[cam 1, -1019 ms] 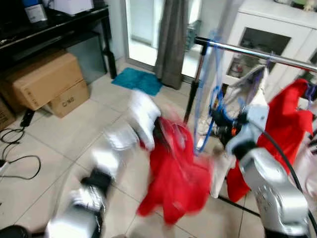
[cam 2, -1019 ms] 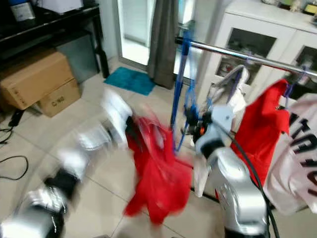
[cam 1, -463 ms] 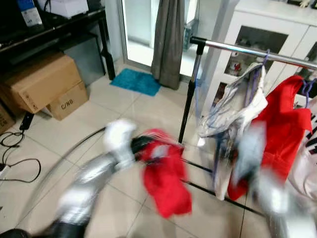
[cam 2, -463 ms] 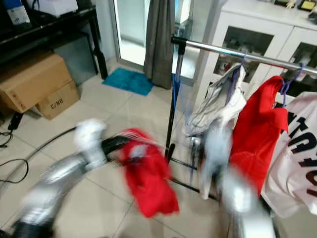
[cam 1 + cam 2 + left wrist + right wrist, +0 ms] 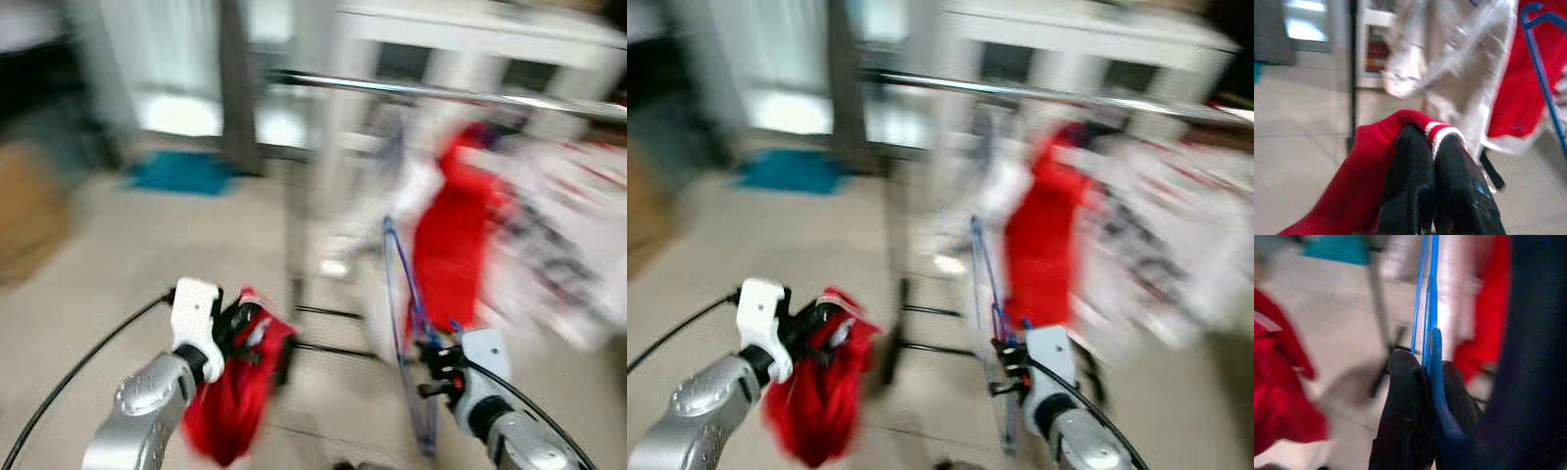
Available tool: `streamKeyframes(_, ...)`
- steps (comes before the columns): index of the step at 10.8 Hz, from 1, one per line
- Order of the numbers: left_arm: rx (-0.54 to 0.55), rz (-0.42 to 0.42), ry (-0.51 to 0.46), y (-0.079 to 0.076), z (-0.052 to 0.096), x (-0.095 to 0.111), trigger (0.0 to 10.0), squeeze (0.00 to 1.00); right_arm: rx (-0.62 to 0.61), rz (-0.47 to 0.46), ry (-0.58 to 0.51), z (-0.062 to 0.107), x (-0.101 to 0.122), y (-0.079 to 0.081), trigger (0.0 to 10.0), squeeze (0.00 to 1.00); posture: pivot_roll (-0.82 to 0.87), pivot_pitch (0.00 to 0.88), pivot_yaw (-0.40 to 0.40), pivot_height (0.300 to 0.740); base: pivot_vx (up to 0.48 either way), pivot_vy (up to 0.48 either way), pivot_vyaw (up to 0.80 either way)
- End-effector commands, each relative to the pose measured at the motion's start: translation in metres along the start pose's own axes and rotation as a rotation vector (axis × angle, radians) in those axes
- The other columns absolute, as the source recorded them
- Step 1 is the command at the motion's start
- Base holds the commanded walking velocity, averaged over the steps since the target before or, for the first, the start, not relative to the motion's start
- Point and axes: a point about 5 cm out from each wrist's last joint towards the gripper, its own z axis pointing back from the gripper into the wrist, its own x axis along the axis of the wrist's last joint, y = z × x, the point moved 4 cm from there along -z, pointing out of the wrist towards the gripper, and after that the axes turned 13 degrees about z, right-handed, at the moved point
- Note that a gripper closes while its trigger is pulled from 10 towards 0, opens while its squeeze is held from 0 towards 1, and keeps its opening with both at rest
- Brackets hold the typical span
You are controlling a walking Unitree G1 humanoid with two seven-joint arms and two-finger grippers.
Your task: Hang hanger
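The head views are smeared by motion, and no writing can be read on any garment or surface.

At about 8 o'clock in the left eye view, the left end effector (image 5: 245, 328) has its two black fingers (image 5: 1409, 186) pinched together on a red garment (image 5: 230, 406) with a white-striped cuff; the cloth hangs limp below the wrist toward the tiled floor (image 5: 108, 255).

Behind it, a silver clothes rail (image 5: 421, 90) runs across from 12 o'clock to 2 o'clock on a dark upright post (image 5: 1353, 73). A pale grey garment (image 5: 1449, 63) hangs from it just beside a hanging red garment (image 5: 451, 235), with blurred white clothes (image 5: 558, 245) toward 3 o'clock.

At about 5 o'clock, the right end effector (image 5: 431, 367) is clamped narrowly on the blue hanger (image 5: 402, 294). The hanger's long axis stands close to upright, rising from the fingers toward the rail, apart from it and below it. In the right wrist view its thin blue wire (image 5: 1430, 289) runs straight up out of the grip. Which way the hook faces cannot be told.
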Motion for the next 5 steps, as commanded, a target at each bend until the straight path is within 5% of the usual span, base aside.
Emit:
streamKeyframes(1, -0.032, 0.000, -0.015, -0.008, -0.003, 0.003, 10.0, 0.00, -0.112, -0.020, 0.040, 0.007, -0.007, -0.023, 10.0, 0.00, -0.13, 0.000, -0.006, 0.740, 0.000, 0.000, -0.80)
streamKeyframes(3, -0.096, -0.004, 0.008, -0.023, -0.014, -0.003, 10.0, 0.00, -0.145, -0.099, 0.029, 0.015, -0.008, -0.029, 10.0, 0.00, -0.17, 0.000, 0.012, 0.740, 0.000, 0.000, -0.80)
streamKeyframes(5, -0.112, -0.018, 0.045, -0.018, -0.025, 0.000, 10.0, 0.00, -0.128, -0.092, -0.012, 0.012, 0.009, -0.019, 10.0, 0.00, -0.23, 0.000, 0.035, 0.740, 0.000, 0.000, -0.79)
